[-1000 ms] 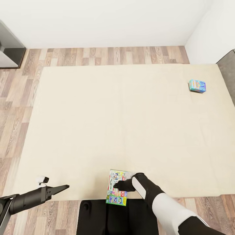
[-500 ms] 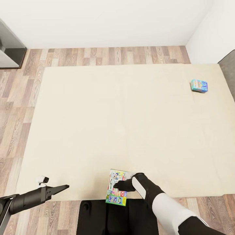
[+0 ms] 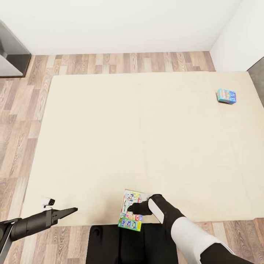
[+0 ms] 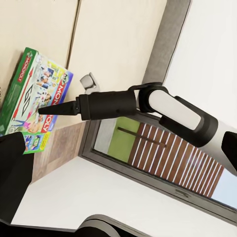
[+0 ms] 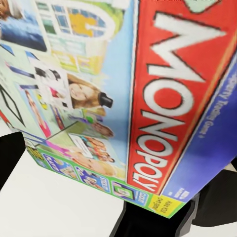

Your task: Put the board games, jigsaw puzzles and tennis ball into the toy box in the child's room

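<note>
Right gripper point(image 3: 129, 209) clamps the glossy white-and-green game box point(image 3: 130, 215) at the soft beige bed's point(image 3: 146, 139) edge; left gripper point(image 3: 73, 210) open, bare.

Two board games point(image 3: 130, 211); one bed point(image 3: 110, 128).

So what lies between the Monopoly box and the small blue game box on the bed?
Nothing: in the head view, only bare beige mattress separates the Monopoly box at the near edge from the blue game box at the far right.

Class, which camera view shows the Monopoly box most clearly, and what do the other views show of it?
The right wrist view: the Monopoly box is close enough to read its name. The left wrist view shows most of the box, slanted. The head view shows it small at the bed's near edge.
</note>
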`<state>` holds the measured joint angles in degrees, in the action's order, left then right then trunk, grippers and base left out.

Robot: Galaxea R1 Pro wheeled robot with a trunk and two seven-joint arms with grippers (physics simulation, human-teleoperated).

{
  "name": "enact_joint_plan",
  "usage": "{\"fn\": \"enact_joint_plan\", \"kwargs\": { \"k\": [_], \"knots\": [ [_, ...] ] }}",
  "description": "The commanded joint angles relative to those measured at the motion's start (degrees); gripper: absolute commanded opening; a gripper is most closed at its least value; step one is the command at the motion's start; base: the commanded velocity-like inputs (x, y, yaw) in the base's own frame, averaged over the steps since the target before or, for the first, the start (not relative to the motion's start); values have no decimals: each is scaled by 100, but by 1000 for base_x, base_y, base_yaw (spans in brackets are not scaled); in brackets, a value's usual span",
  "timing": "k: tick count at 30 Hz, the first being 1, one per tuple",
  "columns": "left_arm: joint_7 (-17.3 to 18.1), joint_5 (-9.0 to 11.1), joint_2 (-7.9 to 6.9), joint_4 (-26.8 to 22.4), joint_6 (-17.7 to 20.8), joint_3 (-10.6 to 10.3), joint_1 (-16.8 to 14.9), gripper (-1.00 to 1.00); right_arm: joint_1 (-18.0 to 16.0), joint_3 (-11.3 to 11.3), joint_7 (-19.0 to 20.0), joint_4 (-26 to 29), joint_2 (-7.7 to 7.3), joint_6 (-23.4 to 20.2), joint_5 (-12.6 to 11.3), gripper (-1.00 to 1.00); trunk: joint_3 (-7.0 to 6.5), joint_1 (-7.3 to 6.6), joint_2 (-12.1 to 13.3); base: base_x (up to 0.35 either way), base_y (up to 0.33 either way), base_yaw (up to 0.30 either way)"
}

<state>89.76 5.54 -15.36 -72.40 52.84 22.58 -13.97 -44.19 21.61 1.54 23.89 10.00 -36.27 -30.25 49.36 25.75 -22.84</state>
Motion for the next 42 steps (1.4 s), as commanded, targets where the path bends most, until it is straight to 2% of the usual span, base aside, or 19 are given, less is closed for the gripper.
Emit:
{"fn": "enact_joint_plan", "kwargs": {
  "k": [1,42],
  "knots": [
    [24,-3,-2,-2,61,1,0,100,-3,9,15,2,0,-20,27,100,6,3,-9,0,21,0],
    [24,-1,-2,-2,60,1,0,100,-3,9,22,2,0,-20,27,100,6,3,-9,0,63,0]
  ]
}}
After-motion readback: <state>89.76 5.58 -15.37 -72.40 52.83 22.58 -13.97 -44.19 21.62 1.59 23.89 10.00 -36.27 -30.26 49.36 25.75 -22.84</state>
